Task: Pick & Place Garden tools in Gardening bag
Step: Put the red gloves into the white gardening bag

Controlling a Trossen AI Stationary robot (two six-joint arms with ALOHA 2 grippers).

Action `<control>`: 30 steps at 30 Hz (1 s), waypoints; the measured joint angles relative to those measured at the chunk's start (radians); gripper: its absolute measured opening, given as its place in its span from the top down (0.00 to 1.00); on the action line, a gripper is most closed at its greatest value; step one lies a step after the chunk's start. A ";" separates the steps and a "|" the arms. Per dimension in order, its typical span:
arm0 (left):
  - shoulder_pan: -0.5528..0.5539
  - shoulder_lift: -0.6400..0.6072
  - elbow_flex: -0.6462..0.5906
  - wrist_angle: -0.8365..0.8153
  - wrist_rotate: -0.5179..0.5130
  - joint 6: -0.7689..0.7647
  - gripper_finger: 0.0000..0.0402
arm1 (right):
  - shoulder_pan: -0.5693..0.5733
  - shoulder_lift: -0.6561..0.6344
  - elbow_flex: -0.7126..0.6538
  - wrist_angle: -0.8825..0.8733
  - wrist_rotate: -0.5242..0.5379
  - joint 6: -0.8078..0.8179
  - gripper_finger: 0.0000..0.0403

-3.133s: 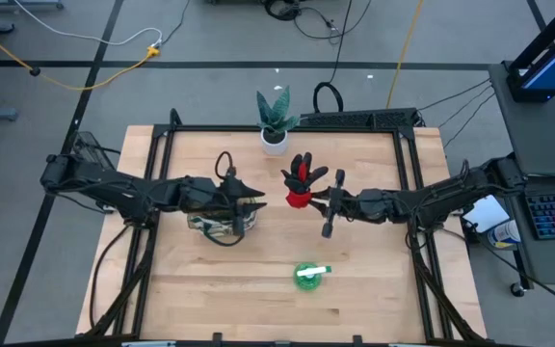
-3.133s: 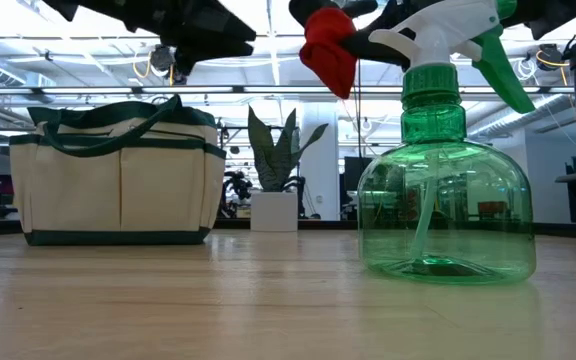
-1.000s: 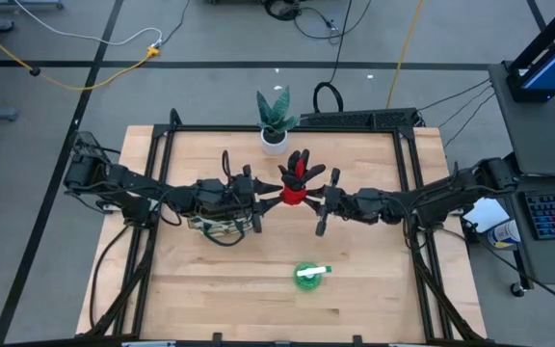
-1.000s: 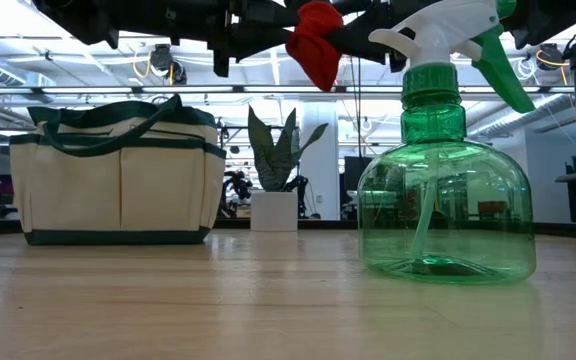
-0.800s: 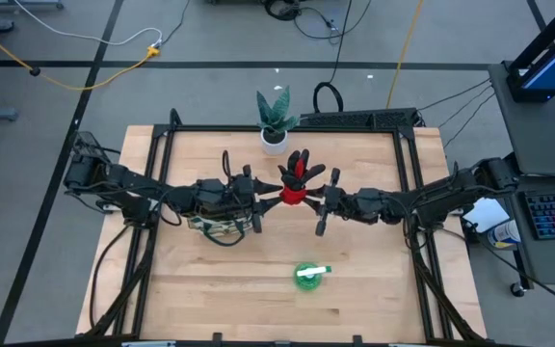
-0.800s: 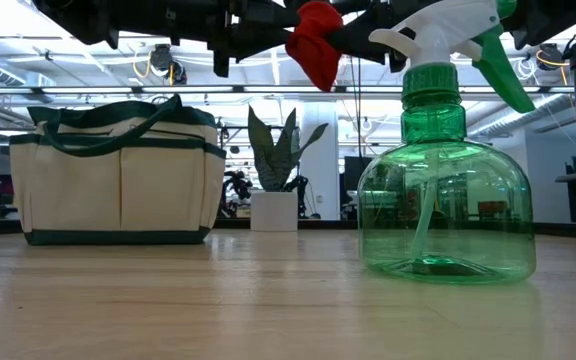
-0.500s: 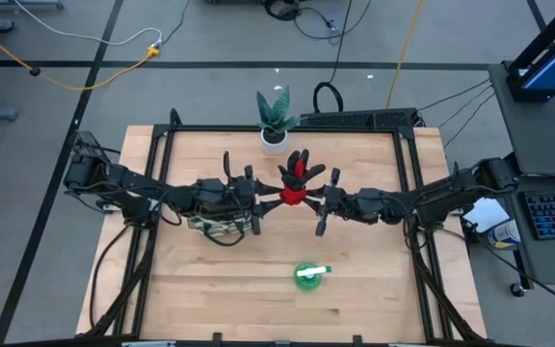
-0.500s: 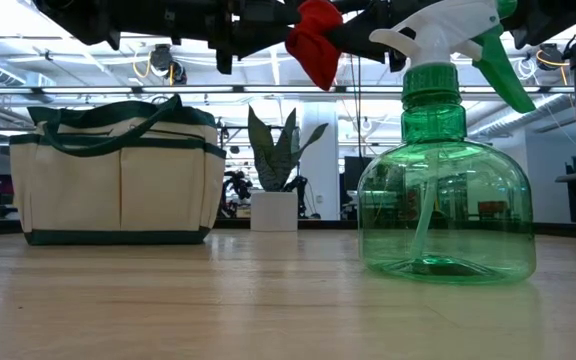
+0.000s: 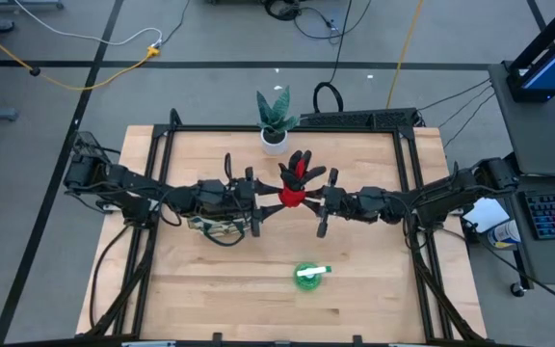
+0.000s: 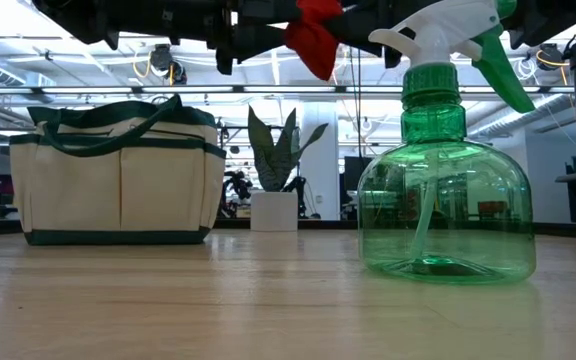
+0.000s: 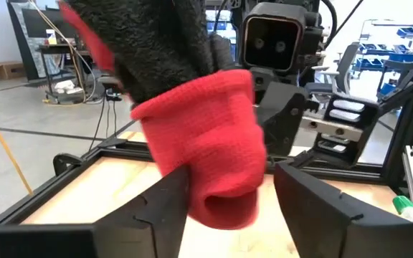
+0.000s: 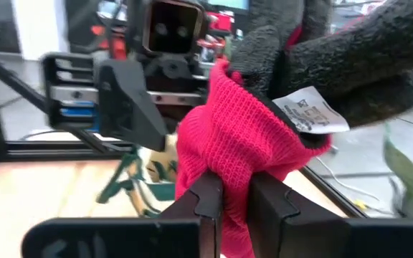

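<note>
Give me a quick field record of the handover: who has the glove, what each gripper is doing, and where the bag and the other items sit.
glove: red-black glove, held in the air between both arms
right gripper: shut on the glove's red cuff
left gripper: open, fingers either side of the cuff, not clamped
gardening bag: upright on the table, beneath the left arm
spray bottle: green, near the table's front edge
potted plant: at the back edge

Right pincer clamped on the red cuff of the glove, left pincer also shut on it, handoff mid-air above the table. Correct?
Not quite. The left pincer is open, its fingers standing on either side of the glove cuff without clamping it; the left wrist view shows this. The rest holds: the right pincer is clamped on the red cuff, mid-air above the table.
</note>
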 joint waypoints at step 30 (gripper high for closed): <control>0.029 0.000 -0.001 -0.017 0.038 0.033 0.97 | -0.024 -0.001 0.000 -0.018 -0.064 0.024 0.79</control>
